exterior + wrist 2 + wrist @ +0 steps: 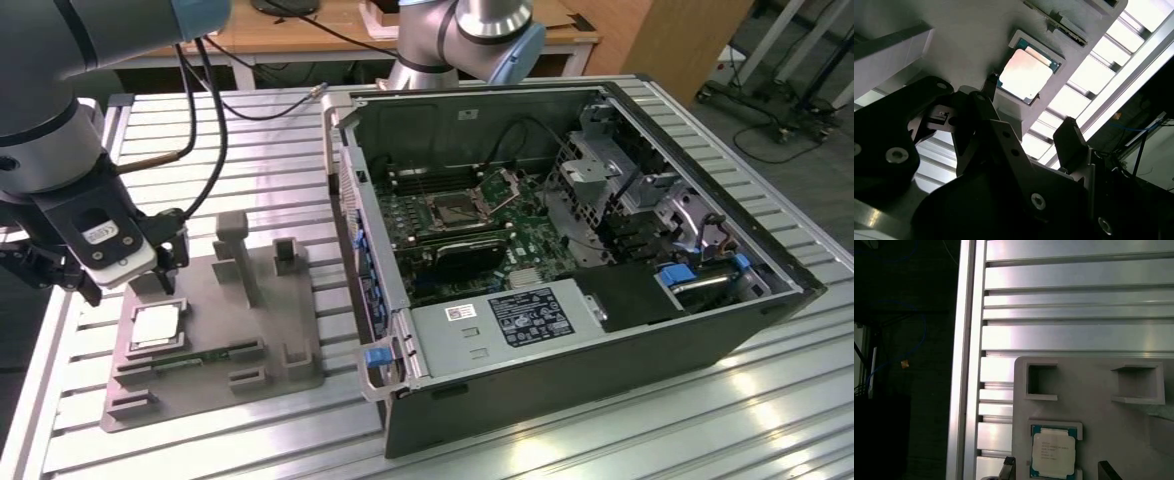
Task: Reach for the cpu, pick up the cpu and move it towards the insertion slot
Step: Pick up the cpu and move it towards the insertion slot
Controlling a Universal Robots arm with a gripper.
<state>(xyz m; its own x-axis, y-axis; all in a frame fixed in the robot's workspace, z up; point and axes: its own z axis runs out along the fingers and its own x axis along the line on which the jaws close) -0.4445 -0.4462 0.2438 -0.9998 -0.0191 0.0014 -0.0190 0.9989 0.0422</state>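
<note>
Grey plastic tray (pixel 214 310) sat on the slotted aluminium table (pixel 267 180), at 9 o'clock from the open computer case (pixel 574 385) in the exterior view. The cpu (pixel 156 325) lay flat in its square recess toward the tray's 9 o'clock edge, silver top up, pale rim showing. Your gripper (pixel 130 290) hung right above it, at about 12 o'clock from the chip in that view, pointing down.

Both wrist views showed the black fingers (pixel 1070 137) spread wide, one on each side of the chip with nothing between them. A gap showed between each tip and the chip, so you had no contact yet. The chip sat level in the recess, not lifted or tilted. In the first wrist view, two small square pockets (pixel 1041 381) in the tray were near the chip.

A narrow green memory stick (pixel 200 358) lay in the tray at 5 o'clock from the chip, just beside it. Grey upright posts (pixel 236 250) stood on the tray at 2 o'clock from the chip.

The insertion slot (pixel 454 208) was on the green motherboard (pixel 527 235) inside the case, well apart from the chip, at roughly 2 o'clock from it in the exterior view. Its metal bracket (pixel 511 183) stood hinged up at the slot's 1 o'clock corner, dark centre exposed. A second arm's base (pixel 467 40) stood at 12 o'clock behind the case, with a wooden desk (pixel 307 40) beyond.
</note>
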